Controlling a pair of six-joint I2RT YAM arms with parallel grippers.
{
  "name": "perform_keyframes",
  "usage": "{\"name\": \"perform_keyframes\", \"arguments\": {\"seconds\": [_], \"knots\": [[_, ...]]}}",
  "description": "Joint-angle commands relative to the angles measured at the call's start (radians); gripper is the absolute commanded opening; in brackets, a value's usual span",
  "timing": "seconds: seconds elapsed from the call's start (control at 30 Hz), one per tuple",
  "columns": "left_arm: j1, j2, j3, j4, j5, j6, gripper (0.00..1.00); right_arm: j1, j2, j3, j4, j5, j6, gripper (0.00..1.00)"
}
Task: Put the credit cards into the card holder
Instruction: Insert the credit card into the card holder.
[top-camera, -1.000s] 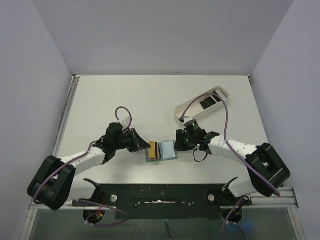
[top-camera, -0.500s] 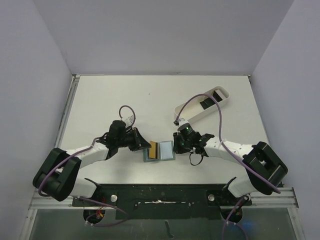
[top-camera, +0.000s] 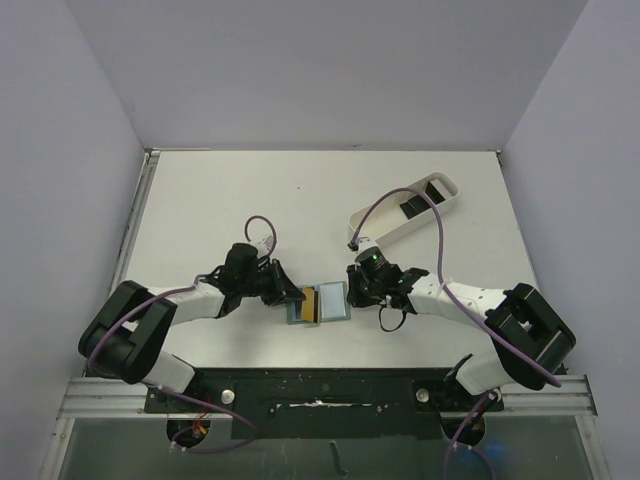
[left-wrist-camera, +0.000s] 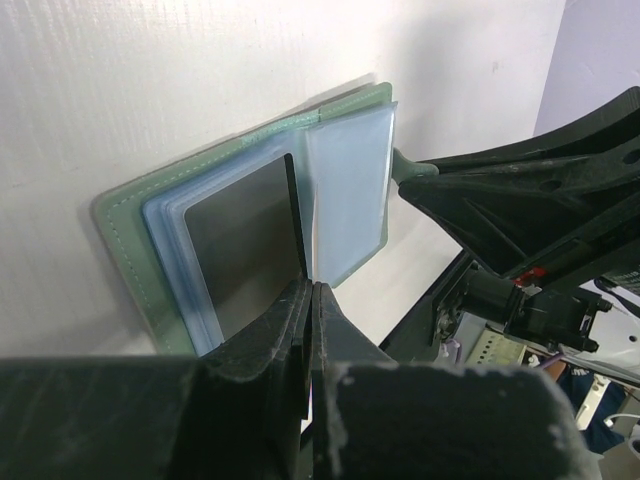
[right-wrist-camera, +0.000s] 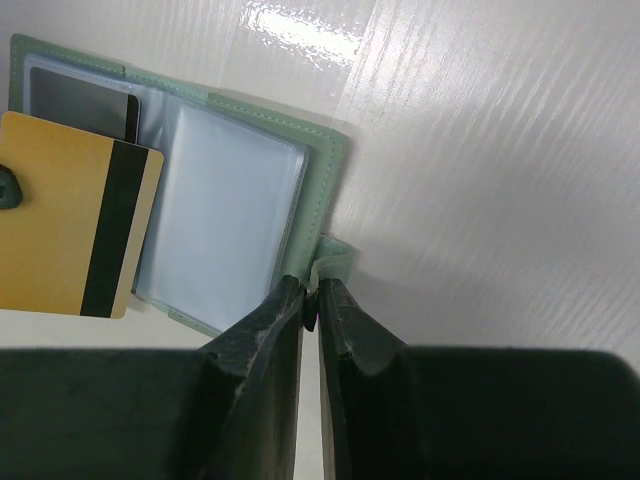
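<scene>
Your table (top-camera: 220, 200): white top, filling the middle of the overhead view, with plain walls at the back and both sides. You have two items lying on it.
1. Card holder (top-camera: 333, 301): grey-green, lying open with its bluish pockets up, lower centre.
2. Tray (top-camera: 395, 230): long, white and oblong, upper right, set at a slant, well apart from the card holder.

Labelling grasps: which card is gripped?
The gold card with the black stripe, pinched by the left gripper over the card holder; the others lie in the white tray or a pocket.
</scene>
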Motion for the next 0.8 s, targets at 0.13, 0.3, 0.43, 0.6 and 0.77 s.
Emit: {"name": "perform_keyframes", "arguments": {"seconds": [0.13, 0.3, 0.43, 0.6, 0.77], "knots": [[-0.006, 0.037, 0.017, 0.086, 0.012, 0.005, 0.00, 0.014, -0.006, -0.001, 0.023, 0.030, -0.006, 0.10], [-0.006, 0.060, 0.008, 0.110, 0.015, 0.001, 0.00, 0.017, -0.006, -0.003, 0.017, 0.039, -0.008, 0.09], [-0.010, 0.068, 0.007, 0.114, 0.009, 0.001, 0.00, 0.019, -0.007, -0.004, 0.013, 0.041, -0.007, 0.09], [-0.012, 0.068, 0.011, 0.101, -0.003, 0.009, 0.00, 0.027, -0.018, 0.011, -0.022, 0.066, 0.009, 0.09], [-0.017, 0.071, 0.019, 0.087, -0.012, 0.016, 0.00, 0.029, -0.062, 0.055, -0.080, 0.051, 0.032, 0.21]]}}
